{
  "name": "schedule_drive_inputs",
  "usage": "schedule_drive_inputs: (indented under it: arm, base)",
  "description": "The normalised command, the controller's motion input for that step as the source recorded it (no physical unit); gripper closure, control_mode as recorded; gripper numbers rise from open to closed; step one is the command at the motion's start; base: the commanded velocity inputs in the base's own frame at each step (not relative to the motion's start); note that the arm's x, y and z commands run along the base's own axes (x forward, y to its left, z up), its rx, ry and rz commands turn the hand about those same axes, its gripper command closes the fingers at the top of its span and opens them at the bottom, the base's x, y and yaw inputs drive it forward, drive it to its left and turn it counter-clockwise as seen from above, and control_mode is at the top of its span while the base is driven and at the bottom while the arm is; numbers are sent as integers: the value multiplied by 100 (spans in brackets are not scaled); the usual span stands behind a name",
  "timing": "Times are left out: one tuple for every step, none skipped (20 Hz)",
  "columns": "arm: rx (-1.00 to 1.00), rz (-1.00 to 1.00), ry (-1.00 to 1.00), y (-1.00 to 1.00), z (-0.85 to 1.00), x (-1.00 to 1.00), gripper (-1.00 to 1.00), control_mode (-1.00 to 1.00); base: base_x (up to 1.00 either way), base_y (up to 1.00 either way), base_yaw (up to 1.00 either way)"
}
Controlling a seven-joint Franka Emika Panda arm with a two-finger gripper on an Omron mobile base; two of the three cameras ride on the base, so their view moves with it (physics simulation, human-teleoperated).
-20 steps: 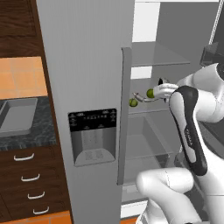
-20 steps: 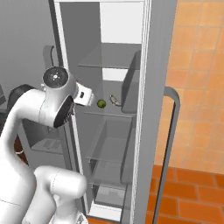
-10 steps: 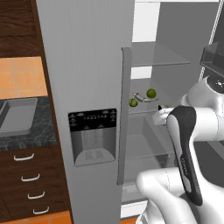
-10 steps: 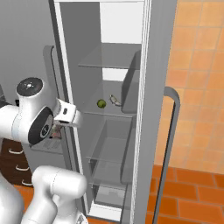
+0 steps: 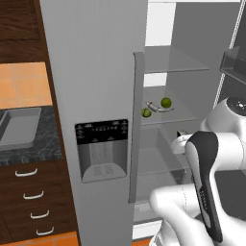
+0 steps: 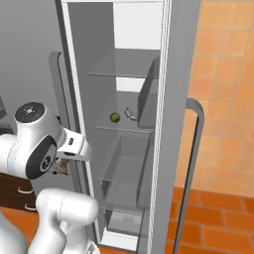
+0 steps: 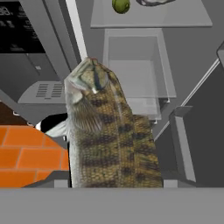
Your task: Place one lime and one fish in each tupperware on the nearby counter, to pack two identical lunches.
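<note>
1. The fridge (image 5: 96, 72) door is open; its middle shelf (image 5: 170, 116) has two limes (image 5: 166, 102) and one fish (image 5: 157, 108).
2. The tupperware (image 5: 17, 126) waits on the counter (image 5: 45, 144), by its back edge.
3. The jaws pinch another fish (image 7: 109, 135), out of the fridge; I think it should go to that tray next.

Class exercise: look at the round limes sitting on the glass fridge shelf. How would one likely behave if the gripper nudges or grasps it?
The lime is round and rests on a smooth glass shelf, so a nudge would probably send it rolling, perhaps towards the open front edge. Its curved skin gives flat fingers little contact, so it may squirt out of an off-centre pinch. It looks firm and small, likely light.
</note>
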Motion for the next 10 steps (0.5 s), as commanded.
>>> schedule_drive_inputs:
  arm:
    - [0, 0, 0, 0, 0, 0, 100, -100]
    - [0, 0, 0, 0, 0, 0, 100, -100]
    - [0, 0, 0, 0, 0, 0, 100, -100]
    - [0, 0, 0, 0, 0, 0, 100, -100]
    - [0, 0, 0, 0, 0, -4, 100, -100]
    - [0, 0, 0, 0, 0, -6, 100, -100]
    - [0, 0, 0, 14, 0, -10, 100, -100]
    - [0, 0, 0, 38, 0, -20, 100, -100]
    - [0, 0, -1, 64, 0, -26, 100, -100]
    - [0, 0, 0, 0, 0, 0, 100, 100]
  base:
    - [0, 0, 0]
    - [0, 0, 0]
    - [0, 0, 0]
    - [0, 0, 0]
    - [0, 0, 0]
    - [0, 0, 0]
    - [0, 0, 0]
    - [0, 0, 0]
    - [0, 0, 0]
    - [-31, 89, 0]
